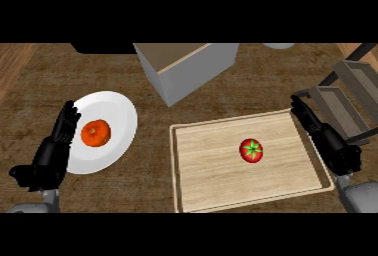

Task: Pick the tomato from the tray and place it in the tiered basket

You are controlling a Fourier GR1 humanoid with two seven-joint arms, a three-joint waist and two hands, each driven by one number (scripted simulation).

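A red tomato point(251, 150) with a green stem star lies near the middle of the light wooden tray point(199, 175). The tiered basket point(353, 95), a dark frame with wooden-sided shelves, stands at the right edge, just beyond the tray's far right corner. My right hand point(328, 137) hovers over the tray's right rim with straight fingers pointing away, about a hand's width right of the tomato, holding nothing. My left hand point(55, 145) rests open at the left beside a white plate.
A white plate point(118, 107) at the left carries an orange fruit point(96, 133). A grey box point(188, 67) with a wooden top stands behind the tray. A dark object point(103, 47) sits at the far edge.
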